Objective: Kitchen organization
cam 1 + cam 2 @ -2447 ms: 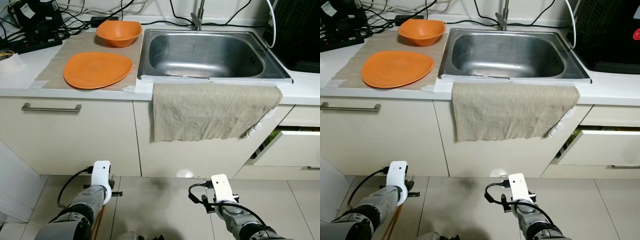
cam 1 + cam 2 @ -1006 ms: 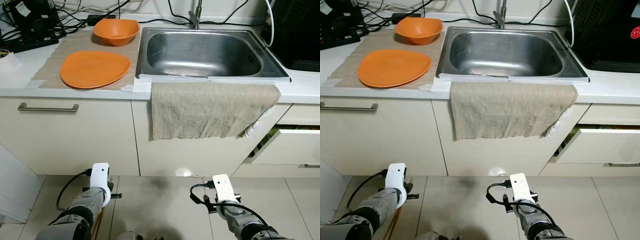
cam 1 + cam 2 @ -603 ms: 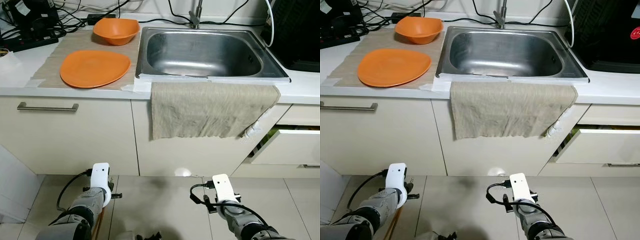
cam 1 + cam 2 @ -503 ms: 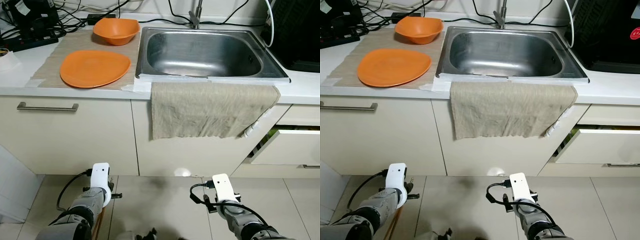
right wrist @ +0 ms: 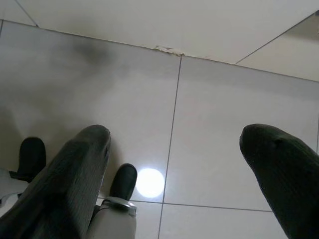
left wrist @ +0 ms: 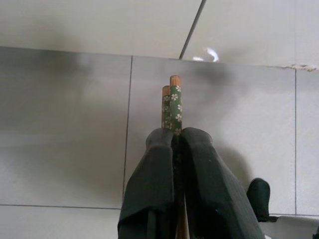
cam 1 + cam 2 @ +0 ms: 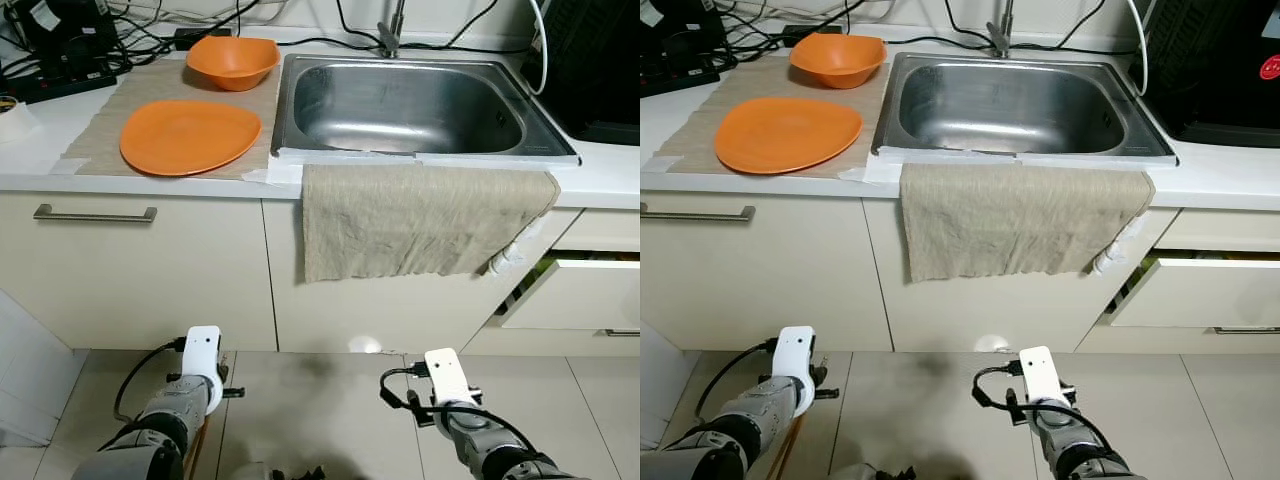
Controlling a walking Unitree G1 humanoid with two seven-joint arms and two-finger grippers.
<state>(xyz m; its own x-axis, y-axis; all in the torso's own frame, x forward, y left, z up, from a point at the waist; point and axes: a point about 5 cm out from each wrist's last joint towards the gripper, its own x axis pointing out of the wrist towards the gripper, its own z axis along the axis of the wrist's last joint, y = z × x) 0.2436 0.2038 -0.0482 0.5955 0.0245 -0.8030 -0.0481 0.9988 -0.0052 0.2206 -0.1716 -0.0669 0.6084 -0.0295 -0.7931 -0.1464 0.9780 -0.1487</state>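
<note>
Both arms hang low over the tiled floor in front of the kitchen counter. My left gripper [image 6: 172, 133] is shut on a pair of chopsticks [image 6: 172, 99] with a green flowered band and wooden ends that stick out past the fingertips. My right gripper [image 5: 177, 137] is open, with bare floor between its fingers. On the counter, an orange plate [image 7: 190, 137] and an orange bowl [image 7: 233, 62] rest on a beige mat left of the steel sink [image 7: 400, 110]. The left arm [image 7: 190, 385] and right arm [image 7: 450, 395] show at the bottom of the eye views.
A beige cloth [image 7: 420, 220] hangs over the counter edge below the sink. A drawer [image 7: 580, 290] at the right stands ajar. Cables and a power strip [image 7: 60, 85] lie at the back left, a black appliance [image 7: 595, 60] at the back right. A cabinet handle [image 7: 95, 213] sits at the left.
The head view has shifted slightly. The arms stay hanging as before, and the things on the counter have not moved.
</note>
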